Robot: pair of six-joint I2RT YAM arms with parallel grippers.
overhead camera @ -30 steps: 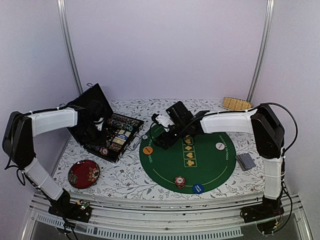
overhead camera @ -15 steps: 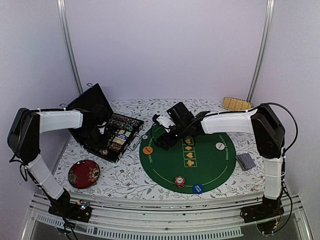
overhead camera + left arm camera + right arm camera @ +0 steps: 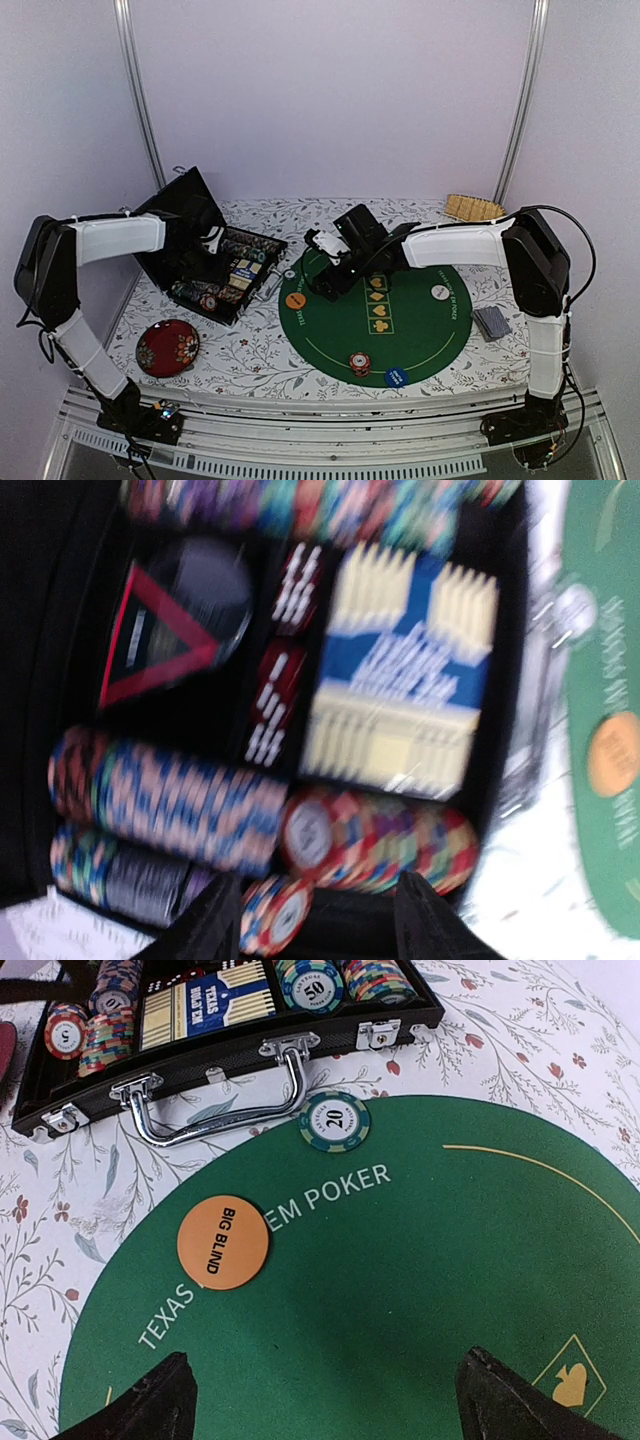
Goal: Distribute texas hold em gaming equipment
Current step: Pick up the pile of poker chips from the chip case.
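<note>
- Poker chips [image 3: 180,800] in striped rows fill an open black case [image 3: 160,268] at the left of the flowered counter [image 3: 250,360], beside a blue-and-cream card box [image 3: 400,670]. A dark red flowered dish [image 3: 167,348] sits on the counter just in front of the case.
- Left gripper [image 3: 318,885] hangs above the case's near chip rows, jaws spread wide and gripping nothing. The wrist view is blurred.
- A single green chip [image 3: 334,1121] marked 20 lies at the far-left rim of the round green mat [image 3: 420,330], just beside the case's metal handle [image 3: 215,1090].
- An orange disc [image 3: 223,1241] reading BIG BLIND rests near the mat's left edge, overlapping the printed lettering.
- Right gripper [image 3: 325,1355] hovers over the mat's left-rear part, near the orange disc, jaws parted and empty.
- A small red chip stack [image 3: 360,363] and a blue disc [image 3: 395,377] sit close together at the mat's near edge.
- A white disc [image 3: 440,292] lies on the mat's right side.
- A deck of grey-blue-backed cards [image 3: 491,322] rests on the counter just off the mat's right rim.
- A tan woven piece [image 3: 474,207] lies at the far right corner.
</note>
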